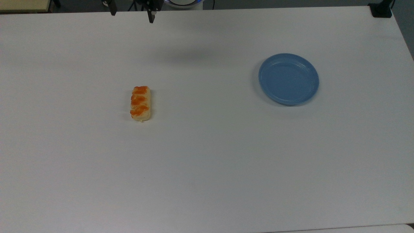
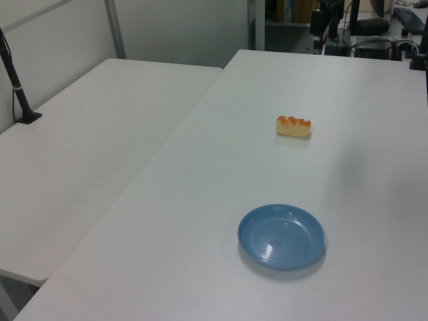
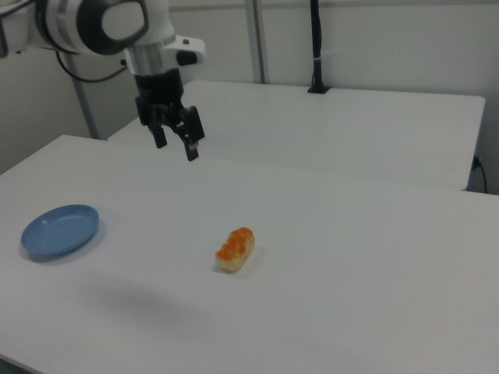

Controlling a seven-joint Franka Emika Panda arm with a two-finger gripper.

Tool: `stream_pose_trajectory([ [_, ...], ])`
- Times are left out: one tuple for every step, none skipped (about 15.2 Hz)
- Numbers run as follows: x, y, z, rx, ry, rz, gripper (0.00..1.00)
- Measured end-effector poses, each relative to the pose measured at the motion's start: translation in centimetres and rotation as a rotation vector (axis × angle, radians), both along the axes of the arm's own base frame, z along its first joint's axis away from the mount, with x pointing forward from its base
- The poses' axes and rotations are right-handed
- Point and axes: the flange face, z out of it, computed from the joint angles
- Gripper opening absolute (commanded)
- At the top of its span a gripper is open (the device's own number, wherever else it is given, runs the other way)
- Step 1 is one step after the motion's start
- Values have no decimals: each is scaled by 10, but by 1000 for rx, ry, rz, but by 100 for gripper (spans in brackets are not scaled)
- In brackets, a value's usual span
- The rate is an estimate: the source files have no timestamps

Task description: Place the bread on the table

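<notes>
**Bread down on the table, gripper lifted clear**

The bread (image 1: 140,103) lies flat on the table (image 1: 207,168), left of centre in the top view, a little above the frame's middle. In the right view it sits just below the frame's centre, and in the left view it is in the upper right part. Nothing touches it. It rests on its long pale underside with its glazed top facing up, which is the stable way for an oblong roll to lie, so it looks settled rather than about to tip or roll.

The gripper (image 3: 172,138) hangs in the upper left of the right view, well above the tabletop and well apart from the bread. Its two dark fingers stand spread wide with nothing between them. At the top edge of the top view the fingertips (image 1: 151,16) poke into the frame. Judging from this, the placing step looks done and the arm is out of the way.

The blue plate (image 1: 288,79) is empty, in the right half of the top view, well apart from the bread.

The bread is a small oblong roll, pale yellow along its sides and ends, with three glossy orange-brown bumps in a row on top. It is shorter than the plate is wide.
</notes>
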Motion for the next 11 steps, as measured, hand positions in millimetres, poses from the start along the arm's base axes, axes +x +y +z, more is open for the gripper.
stream_pose_trajectory([
  [-4, 3, 8, 1, -13, -3, 100],
  [-8, 5, 17, 1, -28, -1, 100],
  [-13, 6, 25, 2, -44, 3, 100],
  [-17, 7, 33, 3, -58, 9, 100],
  [-21, 5, 39, 4, -72, 20, 100],
  [-22, 4, 42, 2, -82, 40, 100],
  [-22, 2, 43, 0, -87, 69, 100],
  [-21, 1, 42, -3, -88, 104, 100],
  [-20, 1, 40, -7, -88, 147, 100],
  [-17, 2, 36, -10, -83, 190, 100],
  [-15, 4, 31, -11, -75, 224, 100],
])
